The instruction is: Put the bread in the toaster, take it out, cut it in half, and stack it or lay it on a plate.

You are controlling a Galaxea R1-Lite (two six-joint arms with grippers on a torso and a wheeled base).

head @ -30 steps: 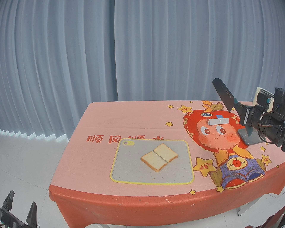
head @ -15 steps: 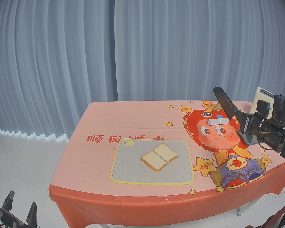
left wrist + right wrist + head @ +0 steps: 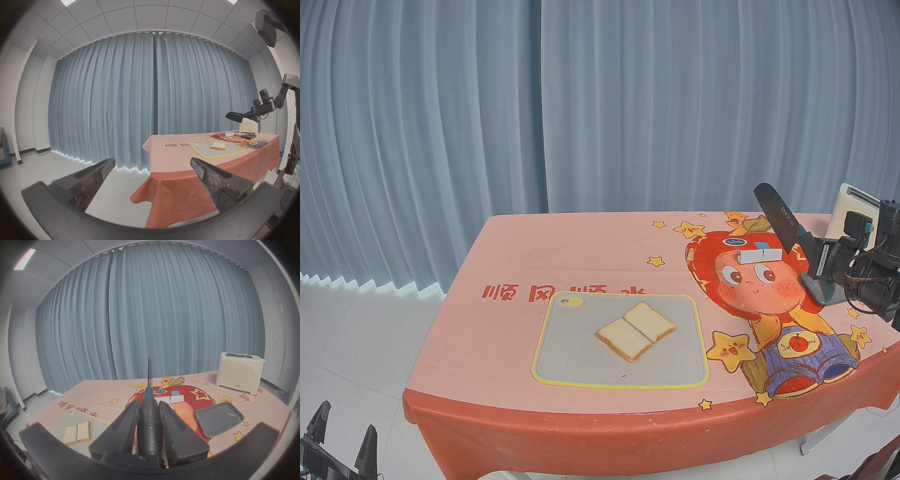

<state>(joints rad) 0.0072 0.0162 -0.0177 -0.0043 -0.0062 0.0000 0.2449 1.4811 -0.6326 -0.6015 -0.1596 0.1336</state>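
The pale bread slice (image 3: 635, 330), already halved, is laid on the grey yellow-rimmed cutting board (image 3: 575, 356). Right of that board, a black-bladed knife (image 3: 778, 209) is clamped in the right end effector (image 3: 149, 410); the left end effector (image 3: 152, 162) is spread wide, empty. Plating is judged outstanding.

The bread lies cut in two: pale, brown-crusted halves, the left half (image 3: 624, 339) and the right half (image 3: 649, 321), flat and touching along the cut on a grey, yellow-rimmed cutting board (image 3: 575, 356), well apart from the right fingers (image 3: 124, 425), off to their left and lower. Those fingers clamp the black handle of a knife (image 3: 778, 209); its dark blade rises out of them, slanting up and leftward. A dark grey rectangular plate (image 3: 218, 418) lies flat on the desk just beneath the fingers. The cream toaster (image 3: 240, 372) stands upright near them, beyond and to their right.
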